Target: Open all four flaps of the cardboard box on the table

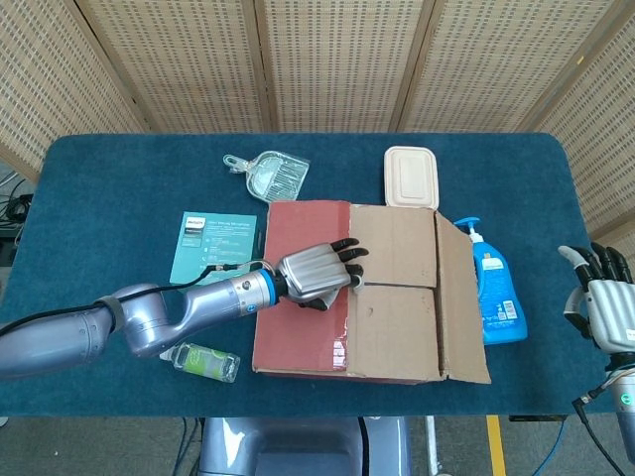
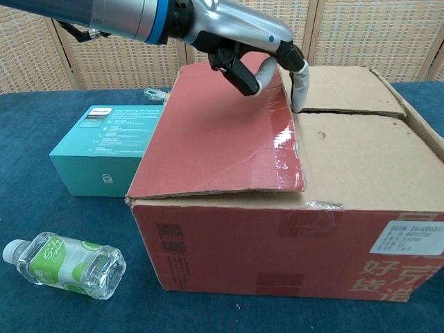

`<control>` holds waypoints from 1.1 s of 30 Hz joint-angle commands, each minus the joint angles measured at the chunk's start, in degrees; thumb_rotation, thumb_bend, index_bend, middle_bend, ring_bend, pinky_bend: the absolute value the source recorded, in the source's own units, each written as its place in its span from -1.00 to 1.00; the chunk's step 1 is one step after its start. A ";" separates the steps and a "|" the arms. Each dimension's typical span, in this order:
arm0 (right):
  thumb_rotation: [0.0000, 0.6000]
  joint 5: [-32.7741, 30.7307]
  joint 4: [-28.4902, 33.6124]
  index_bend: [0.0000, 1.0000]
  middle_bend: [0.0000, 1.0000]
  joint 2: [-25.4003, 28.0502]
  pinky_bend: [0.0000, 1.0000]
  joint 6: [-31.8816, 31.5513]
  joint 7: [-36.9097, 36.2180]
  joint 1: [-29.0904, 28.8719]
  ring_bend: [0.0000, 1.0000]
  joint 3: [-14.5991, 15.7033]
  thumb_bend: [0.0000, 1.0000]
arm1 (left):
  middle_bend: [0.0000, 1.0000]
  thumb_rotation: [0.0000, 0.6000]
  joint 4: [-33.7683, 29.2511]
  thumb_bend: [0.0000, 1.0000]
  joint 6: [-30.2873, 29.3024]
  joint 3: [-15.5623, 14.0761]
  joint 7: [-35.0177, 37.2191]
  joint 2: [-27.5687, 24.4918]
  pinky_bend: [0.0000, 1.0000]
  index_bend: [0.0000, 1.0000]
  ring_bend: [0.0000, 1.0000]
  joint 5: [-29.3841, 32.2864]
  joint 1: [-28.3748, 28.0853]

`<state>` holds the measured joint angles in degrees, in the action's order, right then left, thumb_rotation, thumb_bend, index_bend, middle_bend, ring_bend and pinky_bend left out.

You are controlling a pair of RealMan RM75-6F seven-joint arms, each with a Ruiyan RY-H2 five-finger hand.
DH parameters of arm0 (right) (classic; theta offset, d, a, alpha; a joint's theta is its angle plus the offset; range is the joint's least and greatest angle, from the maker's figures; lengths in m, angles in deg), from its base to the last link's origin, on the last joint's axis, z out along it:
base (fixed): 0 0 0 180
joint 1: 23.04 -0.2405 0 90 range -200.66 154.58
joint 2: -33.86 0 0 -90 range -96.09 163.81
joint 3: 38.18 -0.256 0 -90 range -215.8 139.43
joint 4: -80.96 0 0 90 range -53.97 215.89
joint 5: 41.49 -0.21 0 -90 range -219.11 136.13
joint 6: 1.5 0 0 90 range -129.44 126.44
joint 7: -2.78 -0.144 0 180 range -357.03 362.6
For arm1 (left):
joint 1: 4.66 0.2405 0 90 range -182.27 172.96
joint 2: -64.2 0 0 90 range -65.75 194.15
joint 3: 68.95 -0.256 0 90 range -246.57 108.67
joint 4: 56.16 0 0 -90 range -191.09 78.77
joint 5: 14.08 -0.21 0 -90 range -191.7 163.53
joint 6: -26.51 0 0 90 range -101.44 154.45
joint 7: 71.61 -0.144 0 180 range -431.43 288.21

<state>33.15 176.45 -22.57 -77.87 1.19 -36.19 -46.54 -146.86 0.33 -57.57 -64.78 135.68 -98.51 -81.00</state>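
Observation:
The cardboard box (image 1: 372,293) (image 2: 291,250) stands mid-table. Its red left flap (image 1: 298,288) (image 2: 215,132) lies over the top, slightly raised. Two brown inner flaps (image 1: 394,283) (image 2: 354,149) lie flat and closed. The right flap (image 1: 461,297) is folded outward. My left hand (image 1: 317,273) (image 2: 243,41) hovers over the red flap's inner edge, fingers curled. One fingertip (image 2: 300,94) points down at that edge where it meets the brown flaps, and nothing is gripped. My right hand (image 1: 600,302) hangs open past the table's right edge, away from the box.
A teal carton (image 1: 211,246) (image 2: 104,149) sits left of the box, and a small clear bottle (image 1: 203,360) (image 2: 66,263) lies near the front edge. Behind the box are a clear scoop (image 1: 268,176) and a beige lidded container (image 1: 411,177). A blue pump bottle (image 1: 496,293) lies against the right flap.

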 commanded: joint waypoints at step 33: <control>1.00 0.19 0.71 -0.73 -0.67 -0.42 -0.96 1.27 0.91 -0.57 -1.00 -1.09 0.86 | -0.24 0.30 -12.06 1.00 -7.77 1.13 -2.13 -16.15 -1.00 -0.25 -0.87 1.07 5.93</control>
<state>33.38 177.09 -22.99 -76.69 2.01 -36.68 -47.57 -157.75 -6.31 -56.45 -67.44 120.95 -96.47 -76.07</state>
